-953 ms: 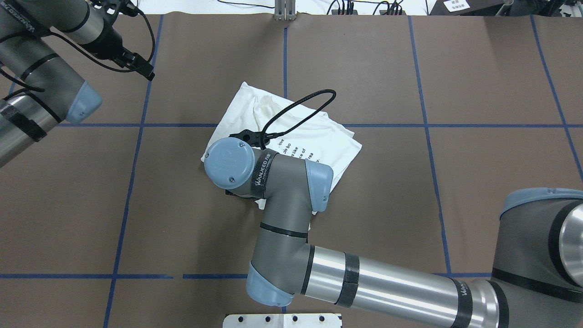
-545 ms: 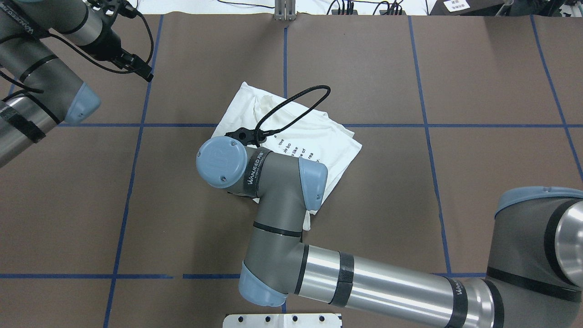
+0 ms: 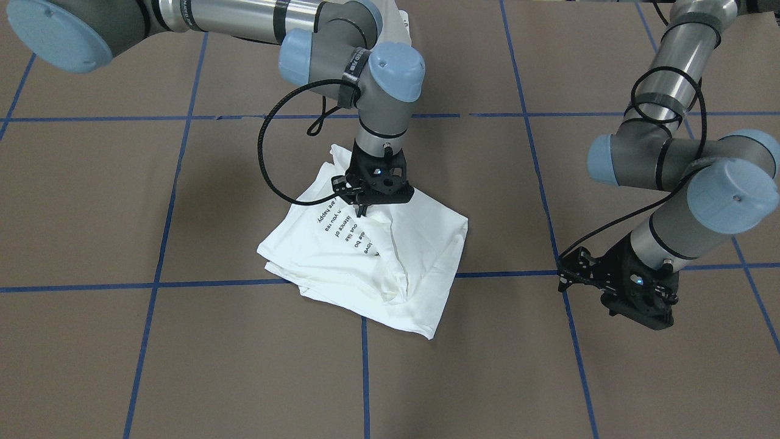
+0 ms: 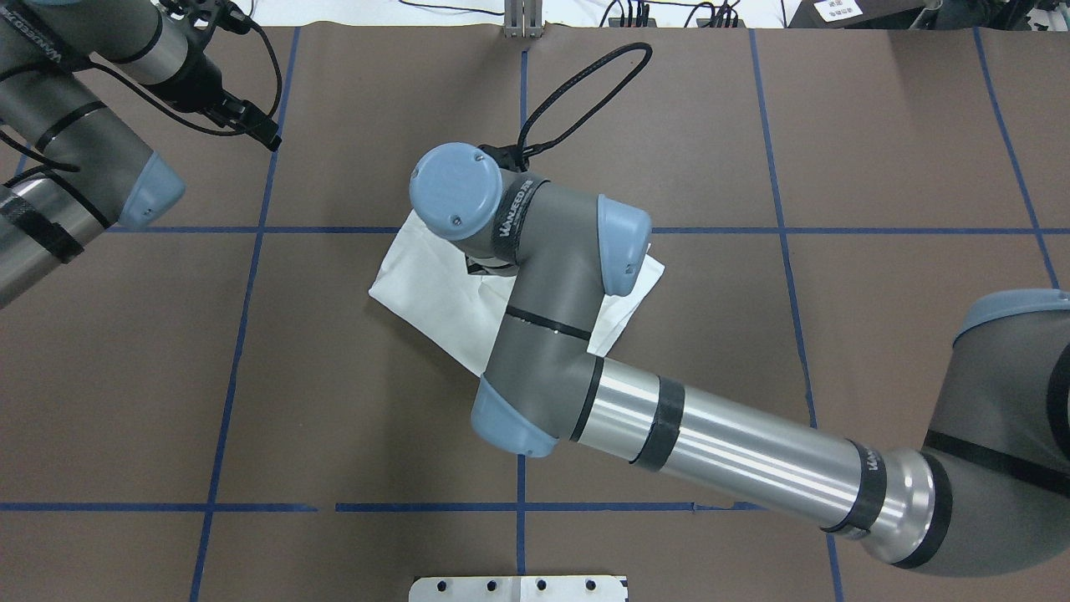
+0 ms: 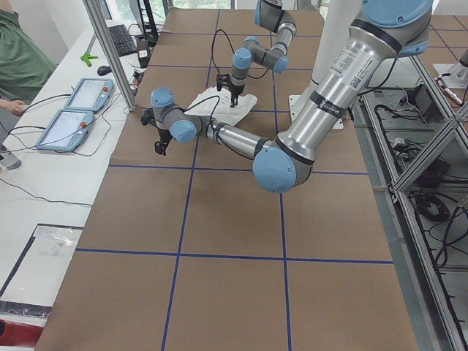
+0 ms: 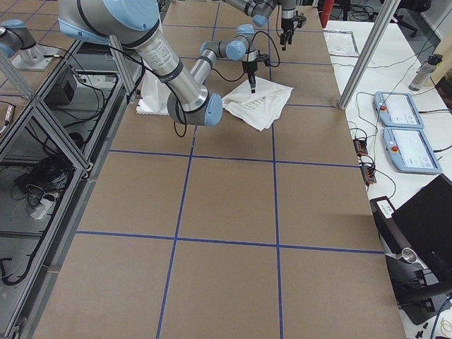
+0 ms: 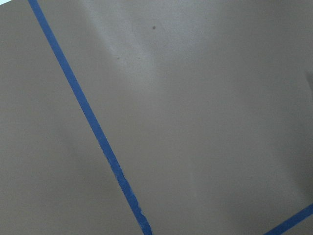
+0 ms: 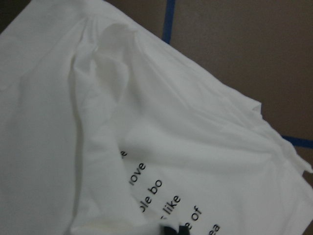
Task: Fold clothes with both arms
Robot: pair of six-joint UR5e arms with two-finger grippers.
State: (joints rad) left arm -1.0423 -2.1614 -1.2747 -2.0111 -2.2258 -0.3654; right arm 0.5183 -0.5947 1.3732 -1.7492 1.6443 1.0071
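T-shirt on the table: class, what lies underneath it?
The T-shirt rests on the brown table cover, over blue tape lines; their crossing is hidden beneath it.

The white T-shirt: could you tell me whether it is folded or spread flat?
Folded, loosely. The T-shirt lies as a compact rumpled bundle with layered edges; no sleeves stretch out, only part of its print shows.

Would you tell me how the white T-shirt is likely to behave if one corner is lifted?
Probably floppy: the T-shirt lies in soft wrinkled layers, so it would likely drape and unfold. Seemingly thin cloth, it may bunch when pushed.
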